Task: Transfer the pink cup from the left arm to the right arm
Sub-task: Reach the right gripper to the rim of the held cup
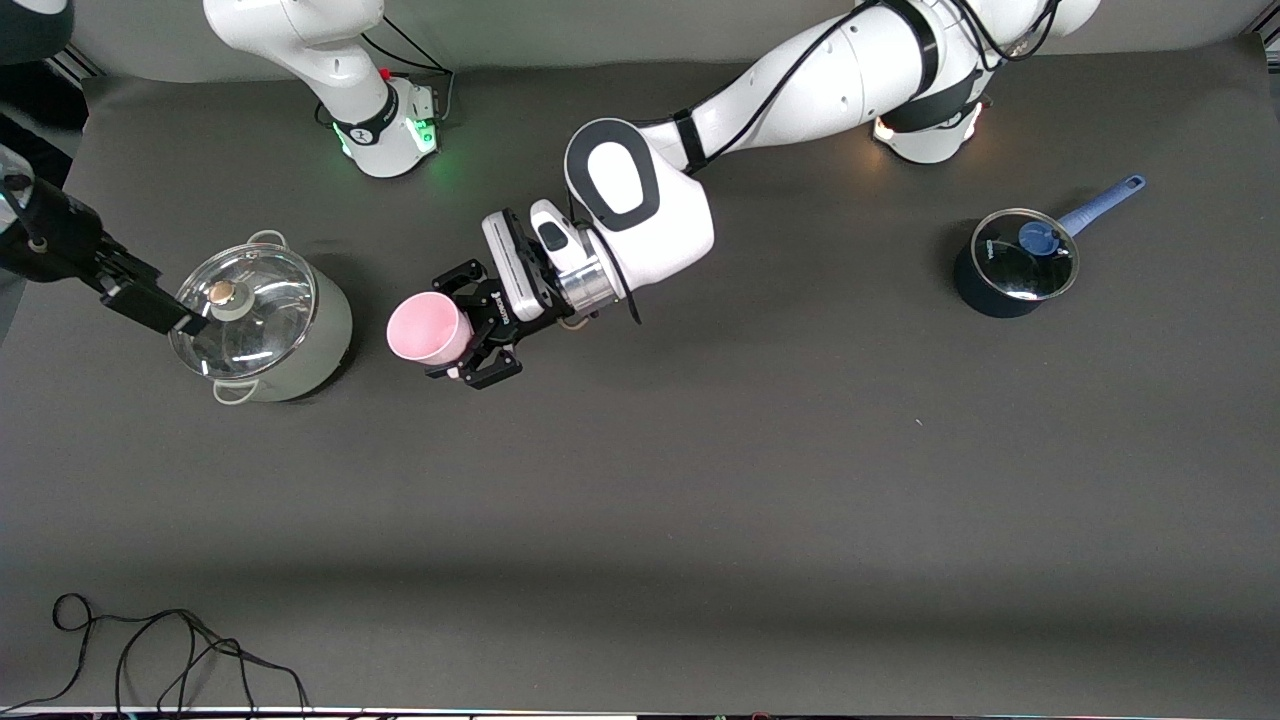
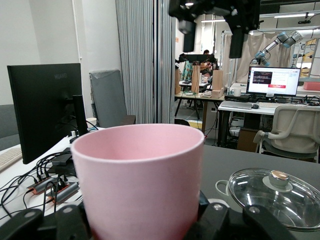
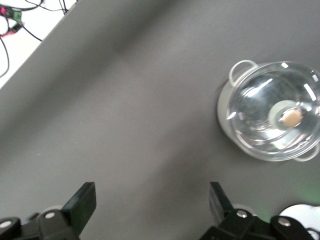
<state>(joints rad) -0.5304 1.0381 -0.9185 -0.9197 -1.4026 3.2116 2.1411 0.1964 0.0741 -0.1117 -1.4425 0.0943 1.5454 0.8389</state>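
Pink cup (image 1: 430, 328) clamped sideways in left gripper (image 1: 478, 325), aloft mid-table beside lidded steel pot (image 1: 262, 322). Right gripper (image 1: 150, 300) spread wide, high above that pot. Risk: misaligned grab knocks cup loose; early release drops it.

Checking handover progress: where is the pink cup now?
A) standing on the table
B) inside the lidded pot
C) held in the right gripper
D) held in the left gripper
D: the left gripper is shut on the pink cup, while the right gripper hangs open over the lidded pot.
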